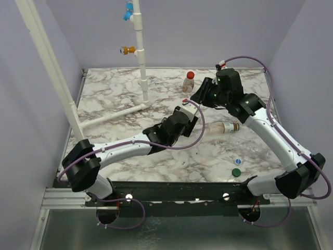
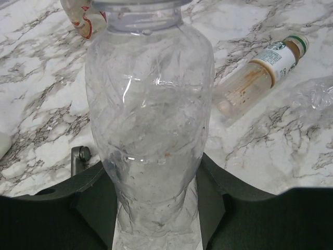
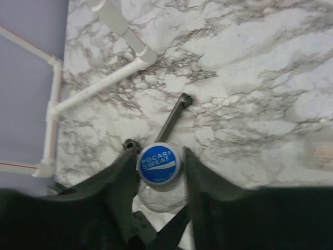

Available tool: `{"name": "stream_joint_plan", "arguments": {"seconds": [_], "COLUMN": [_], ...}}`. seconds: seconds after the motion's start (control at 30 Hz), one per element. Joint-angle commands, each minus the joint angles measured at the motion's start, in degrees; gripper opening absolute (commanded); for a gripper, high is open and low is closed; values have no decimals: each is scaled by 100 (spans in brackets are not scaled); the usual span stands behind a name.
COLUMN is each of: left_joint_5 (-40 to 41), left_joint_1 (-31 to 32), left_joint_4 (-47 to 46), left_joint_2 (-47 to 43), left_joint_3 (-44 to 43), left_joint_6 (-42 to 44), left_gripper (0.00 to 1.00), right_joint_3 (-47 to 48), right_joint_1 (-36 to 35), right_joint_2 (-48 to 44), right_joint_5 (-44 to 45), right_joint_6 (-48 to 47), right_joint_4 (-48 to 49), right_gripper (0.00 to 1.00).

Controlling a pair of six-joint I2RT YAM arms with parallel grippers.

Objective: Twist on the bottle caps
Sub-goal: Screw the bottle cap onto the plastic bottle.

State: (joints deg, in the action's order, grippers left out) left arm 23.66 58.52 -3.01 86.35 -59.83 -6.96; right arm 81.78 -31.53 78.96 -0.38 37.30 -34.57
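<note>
My left gripper (image 2: 156,208) is shut on the lower body of a clear bottle (image 2: 151,114), holding it upright over the middle of the table. From above, my right gripper (image 3: 159,152) opens round a white-and-blue cap (image 3: 158,163) that sits on this bottle's neck. Its left finger touches the cap and its right finger stands hard beside it. In the top view both grippers meet at mid-table, the left (image 1: 187,113) below the right (image 1: 200,96). A loose white-and-blue cap (image 1: 238,161) and a green cap (image 1: 236,172) lie near the front right.
A bottle with a red cap (image 1: 188,82) stands at the back. A labelled bottle (image 1: 223,127) lies on its side, and a crumpled clear bottle (image 2: 317,94) lies beyond it. A white pipe frame (image 1: 140,57) rises at the back left.
</note>
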Motion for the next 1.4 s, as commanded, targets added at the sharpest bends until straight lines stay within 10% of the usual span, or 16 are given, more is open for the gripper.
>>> {"name": "stream_joint_plan", "arguments": {"seconds": [0.0,0.1,0.53,0.9,1.37], "left_joint_5": [-775,-1869,-7203,-8551,-8524], "left_joint_1": [-187,-396,-1771,-2006,-2064], "left_joint_4": [-462,-219,-881,-1809,-1951], "left_joint_2": [-357,-507,-1490,-1796,-1800], "left_joint_3": [-119,23,1003,1337,1424], "left_joint_6": [186,126,-1115,-2096,-2191], "left_gripper": [0,0,0,0,0], "right_joint_3": [119,173,-435,-1014,-1265], "right_joint_1": [-117,-61,191,191,191], "right_joint_2": [-181,-435,-1327,-1661,-1723], "right_joint_5": [4,-24,-2214,-4302,-4440], "right_joint_6": [269,77,-1177,-1217,-736], "right_joint_4": [-474,-266,974,1890,2383], "right_gripper": [61,100,99,80,42]}}
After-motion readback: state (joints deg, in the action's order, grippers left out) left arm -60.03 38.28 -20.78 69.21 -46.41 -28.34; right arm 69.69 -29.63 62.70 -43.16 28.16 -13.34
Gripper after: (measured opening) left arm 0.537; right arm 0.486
